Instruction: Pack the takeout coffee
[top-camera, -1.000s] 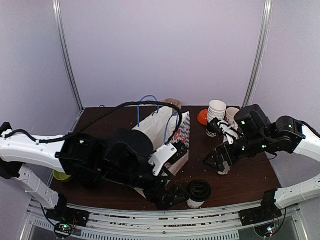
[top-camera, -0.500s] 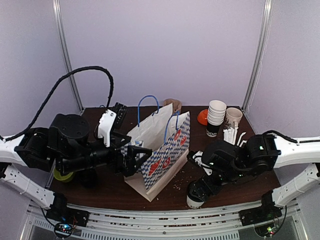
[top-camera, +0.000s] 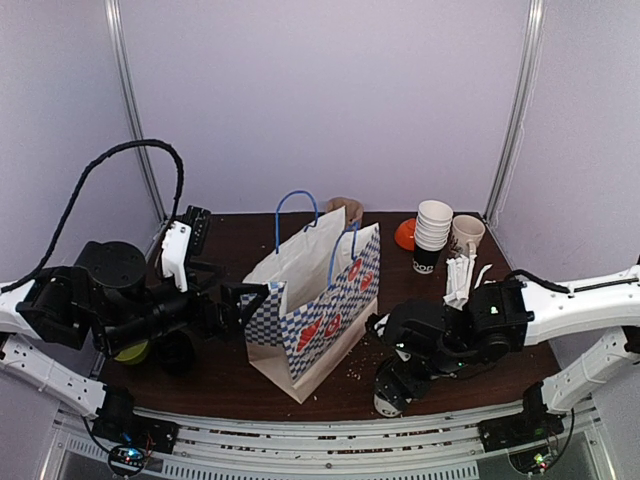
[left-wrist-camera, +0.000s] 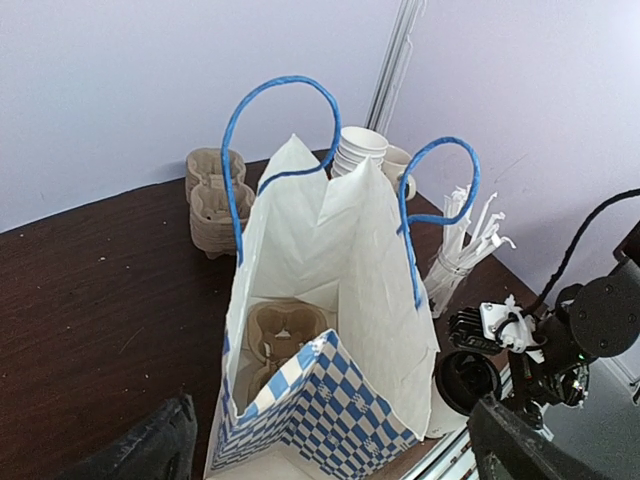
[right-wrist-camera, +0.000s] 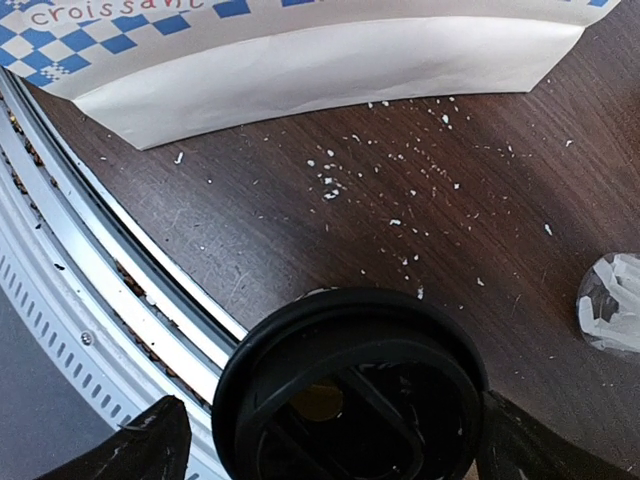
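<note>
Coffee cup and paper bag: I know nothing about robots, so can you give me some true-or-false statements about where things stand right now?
1. The coffee cup is inside the bag. False: it stands on the table, outside the bag, near the front edge.
2. A brown carrier tray sits inside the bag. True.
3. The right gripper is clamped shut on the cup. False: its fingers stand open on either side of the dark lid.
4. The bag stands upright with its blue handles up. True.
</note>
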